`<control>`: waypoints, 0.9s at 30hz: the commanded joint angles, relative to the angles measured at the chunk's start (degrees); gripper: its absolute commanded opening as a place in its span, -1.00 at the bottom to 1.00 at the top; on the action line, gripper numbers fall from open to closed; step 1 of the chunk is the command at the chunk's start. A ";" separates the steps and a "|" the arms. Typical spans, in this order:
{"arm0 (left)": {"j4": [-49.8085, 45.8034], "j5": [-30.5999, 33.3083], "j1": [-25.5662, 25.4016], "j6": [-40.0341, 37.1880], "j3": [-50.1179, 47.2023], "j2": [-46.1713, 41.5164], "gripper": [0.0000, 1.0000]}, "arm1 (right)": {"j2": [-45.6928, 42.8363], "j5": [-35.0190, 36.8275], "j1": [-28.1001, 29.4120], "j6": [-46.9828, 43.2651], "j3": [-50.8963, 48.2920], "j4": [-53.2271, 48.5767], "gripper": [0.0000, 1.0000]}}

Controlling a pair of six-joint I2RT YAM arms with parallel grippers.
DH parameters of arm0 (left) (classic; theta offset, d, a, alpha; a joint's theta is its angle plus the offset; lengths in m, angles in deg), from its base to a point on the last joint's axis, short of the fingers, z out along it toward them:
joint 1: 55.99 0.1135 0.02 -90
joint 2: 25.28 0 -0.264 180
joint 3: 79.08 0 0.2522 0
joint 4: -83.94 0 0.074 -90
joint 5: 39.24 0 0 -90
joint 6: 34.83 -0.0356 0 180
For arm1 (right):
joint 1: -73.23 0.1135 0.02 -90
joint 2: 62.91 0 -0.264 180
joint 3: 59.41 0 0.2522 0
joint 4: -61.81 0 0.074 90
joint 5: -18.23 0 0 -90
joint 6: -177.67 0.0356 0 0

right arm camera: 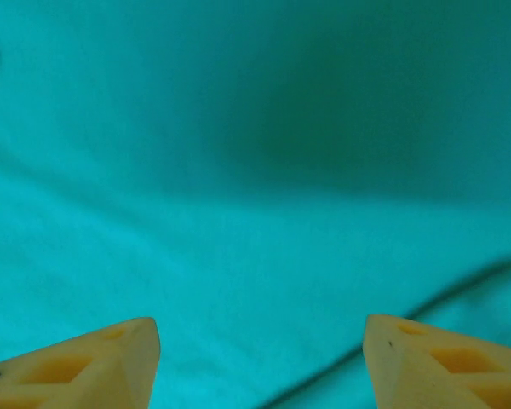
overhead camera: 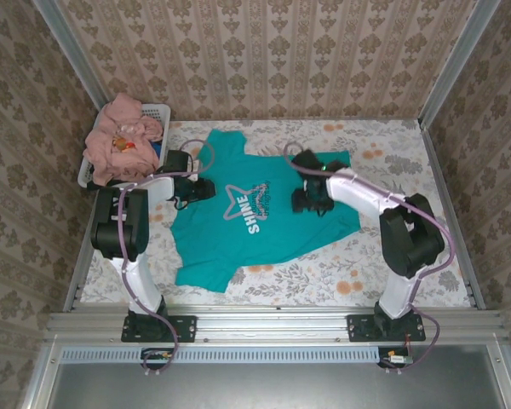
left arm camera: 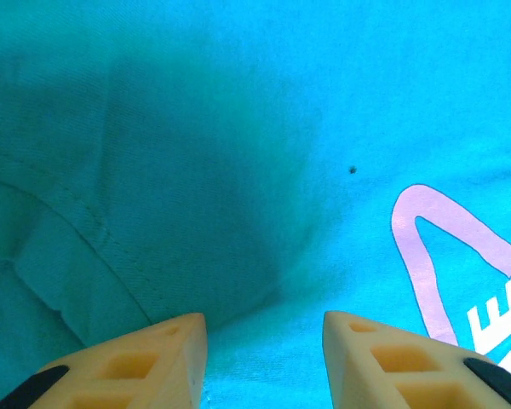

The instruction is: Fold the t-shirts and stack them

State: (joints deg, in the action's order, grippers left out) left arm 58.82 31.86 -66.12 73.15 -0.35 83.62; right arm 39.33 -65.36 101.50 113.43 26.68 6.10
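A teal-green t-shirt (overhead camera: 255, 223) with a pink star outline and white "SHINE" lettering lies spread flat on the floral table. My left gripper (overhead camera: 200, 189) hovers over its left shoulder area, open, close above the cloth (left arm camera: 238, 128) near a sleeve seam, with the star outline (left arm camera: 426, 247) to the right. My right gripper (overhead camera: 311, 200) is over the shirt's lower body, open wide, with plain teal cloth (right arm camera: 255, 170) and a fold edge beneath it. Salmon-pink t-shirts (overhead camera: 123, 141) are heaped in the basket at the back left.
A white slotted laundry basket (overhead camera: 157, 111) stands at the table's back left corner. Patterned walls close in the table on three sides. A metal rail (overhead camera: 272, 322) runs along the near edge by the arm bases.
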 commanded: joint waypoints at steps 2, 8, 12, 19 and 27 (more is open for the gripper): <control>-2.30 -0.39 1.05 0.00 0.98 1.05 -0.15 | -4.52 5.33 -0.36 8.21 -9.86 -0.19 0.35; -1.37 -1.34 1.45 0.12 0.54 1.22 -0.15 | -6.01 8.51 -0.90 11.69 -15.25 -2.01 0.37; -1.21 -1.85 1.56 -0.03 0.54 1.57 -0.15 | -5.22 8.24 -3.66 11.44 -14.55 0.42 0.22; -1.10 -2.01 2.09 -0.37 -0.15 1.22 -0.15 | -2.36 9.44 -6.04 10.20 -9.05 -0.74 0.06; -0.96 -2.72 2.31 -0.48 0.07 1.91 -0.15 | -3.38 8.93 -9.13 9.40 -8.18 -0.62 0.07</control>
State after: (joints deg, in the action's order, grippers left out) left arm 58.89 29.65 -64.46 73.15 -0.35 83.79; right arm 36.37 -58.43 93.43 123.48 17.42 6.25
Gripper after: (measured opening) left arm 0.425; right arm 0.534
